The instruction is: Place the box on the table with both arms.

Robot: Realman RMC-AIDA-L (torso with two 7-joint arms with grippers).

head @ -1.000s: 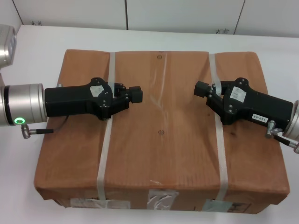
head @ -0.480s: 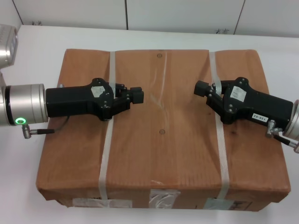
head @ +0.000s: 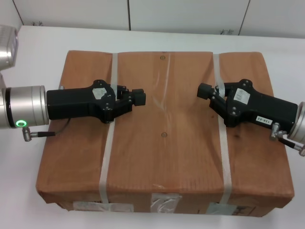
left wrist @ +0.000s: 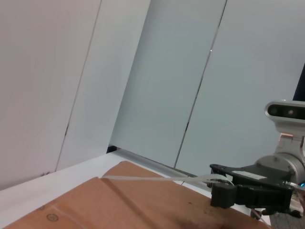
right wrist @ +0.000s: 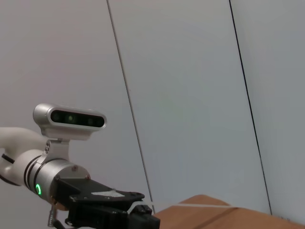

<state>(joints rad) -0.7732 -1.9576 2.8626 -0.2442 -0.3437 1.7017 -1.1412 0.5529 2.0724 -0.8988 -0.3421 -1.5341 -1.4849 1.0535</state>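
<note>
The large brown cardboard box (head: 164, 133) fills the head view, with the white table (head: 43, 40) showing around it. Two whitish straps cross it, the left strap (head: 107, 152) and the right strap (head: 226, 162). Tape and labels are on its near side. My left gripper (head: 137, 97) lies across the left strap, pointing inward, its fingers closed at the strap. My right gripper (head: 206, 90) lies across the right strap and holds it. In the left wrist view the strap (left wrist: 157, 179) rises off the box top to the right gripper (left wrist: 224, 194). The right wrist view shows the left gripper (right wrist: 143, 220).
A white panelled wall (head: 190, 14) stands behind the table's far edge. The table extends to both sides of the box. The box's near edge lies close to the bottom of the head view.
Almost nothing. The right gripper has crept slightly inward, and the box's near edge has shifted by a few pixels.
</note>
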